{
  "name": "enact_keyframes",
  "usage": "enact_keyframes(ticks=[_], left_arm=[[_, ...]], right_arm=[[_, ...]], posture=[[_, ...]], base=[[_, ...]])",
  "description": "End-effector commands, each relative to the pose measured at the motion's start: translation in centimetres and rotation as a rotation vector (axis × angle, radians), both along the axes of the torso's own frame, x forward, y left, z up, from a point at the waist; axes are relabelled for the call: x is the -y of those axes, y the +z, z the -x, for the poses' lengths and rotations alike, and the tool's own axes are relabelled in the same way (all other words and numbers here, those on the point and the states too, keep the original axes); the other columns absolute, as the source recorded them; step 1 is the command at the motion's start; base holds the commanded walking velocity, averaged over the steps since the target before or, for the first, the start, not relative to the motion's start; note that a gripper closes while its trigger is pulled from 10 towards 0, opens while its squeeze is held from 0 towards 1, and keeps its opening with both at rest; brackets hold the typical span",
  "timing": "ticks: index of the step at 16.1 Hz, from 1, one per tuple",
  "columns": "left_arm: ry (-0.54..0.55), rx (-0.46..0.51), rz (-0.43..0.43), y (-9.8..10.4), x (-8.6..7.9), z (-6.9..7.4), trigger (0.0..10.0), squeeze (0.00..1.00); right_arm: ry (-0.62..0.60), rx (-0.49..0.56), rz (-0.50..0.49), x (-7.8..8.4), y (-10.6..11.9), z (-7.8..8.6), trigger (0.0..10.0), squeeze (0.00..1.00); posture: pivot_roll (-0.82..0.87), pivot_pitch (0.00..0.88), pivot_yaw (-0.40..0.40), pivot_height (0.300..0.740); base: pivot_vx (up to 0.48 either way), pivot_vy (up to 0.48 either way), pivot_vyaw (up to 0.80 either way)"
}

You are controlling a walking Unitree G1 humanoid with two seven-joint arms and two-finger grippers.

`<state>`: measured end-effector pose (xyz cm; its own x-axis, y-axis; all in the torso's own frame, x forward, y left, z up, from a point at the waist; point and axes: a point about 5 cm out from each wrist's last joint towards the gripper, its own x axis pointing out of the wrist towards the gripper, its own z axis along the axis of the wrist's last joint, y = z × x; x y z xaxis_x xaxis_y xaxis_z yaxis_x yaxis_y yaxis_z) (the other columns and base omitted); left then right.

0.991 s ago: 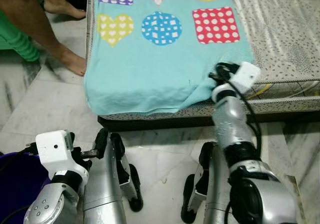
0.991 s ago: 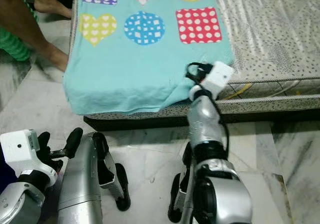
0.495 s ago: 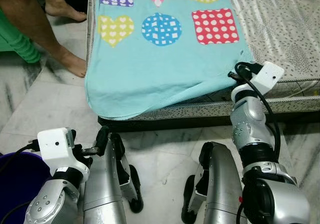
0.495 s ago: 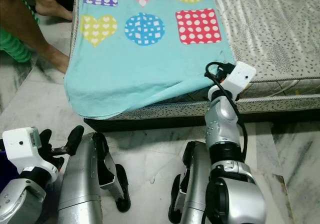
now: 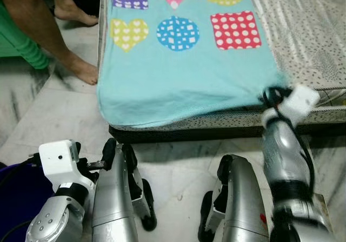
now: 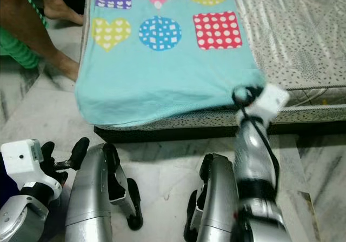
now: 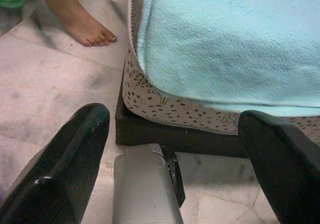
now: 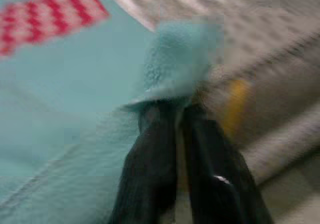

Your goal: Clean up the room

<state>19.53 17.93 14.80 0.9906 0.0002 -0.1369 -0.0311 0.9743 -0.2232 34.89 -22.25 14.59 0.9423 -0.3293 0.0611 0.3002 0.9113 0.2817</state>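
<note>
A teal blanket [image 5: 184,74] with coloured hearts, circles and squares lies spread over the left part of a patterned mattress [image 5: 313,31]. My right gripper [image 5: 269,94] is at the blanket's near right corner, by the mattress's front edge. In the right wrist view its fingers [image 8: 150,159] are shut on that blanket corner [image 8: 175,54], though the picture is blurred. My left gripper [image 7: 172,118] hangs low beside my left leg, open with nothing in it, and faces the bed's near left corner.
A person's bare foot [image 5: 81,69] and leg stand on the marble floor left of the bed. A purple bucket [image 5: 13,199] sits at my lower left. The dark bed base [image 5: 189,133] runs just ahead of my legs.
My right gripper has moved right along the mattress edge with the blanket corner, and the folded front edge has been drawn out flat. The left arm has barely moved.
</note>
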Motion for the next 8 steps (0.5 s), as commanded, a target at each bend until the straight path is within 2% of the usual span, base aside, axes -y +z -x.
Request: enact_keyframes(ticks=[1, 3, 4, 8], left_arm=[[-0.002, -0.021, -0.004, -0.5, 0.0, 0.2, 10.0, 0.0], [-0.01, -0.018, 0.0, -0.5, 0.2, 0.0, 10.0, 0.0], [-0.012, -0.016, 0.0, -0.5, 0.2, -0.1, 10.0, 0.0], [-0.019, -0.002, 0.004, -0.6, 0.3, -0.8, 10.0, 0.0]], right_arm=[[-0.016, -0.021, 0.036, 0.5, -0.2, 0.5, 10.0, 1.0], [-0.037, -0.078, 0.137, 0.9, -1.1, 1.7, 10.0, 1.0], [-0.031, -0.081, 0.145, 0.9, -1.1, 1.9, 10.0, 1.0], [-0.04, -0.095, 0.275, 0.8, -0.1, 2.5, 10.0, 1.0]], posture=[[0.13, 0.306, 0.004, 0.491], [0.12, 0.298, 0.006, 0.491], [0.12, 0.294, 0.007, 0.491], [0.1, 0.269, 0.008, 0.491]], base=[[0.0, 0.0, 0.0], [0.0, 0.0, 0.0], [0.0, 0.0, 0.0], [0.0, 0.0, 0.0]])
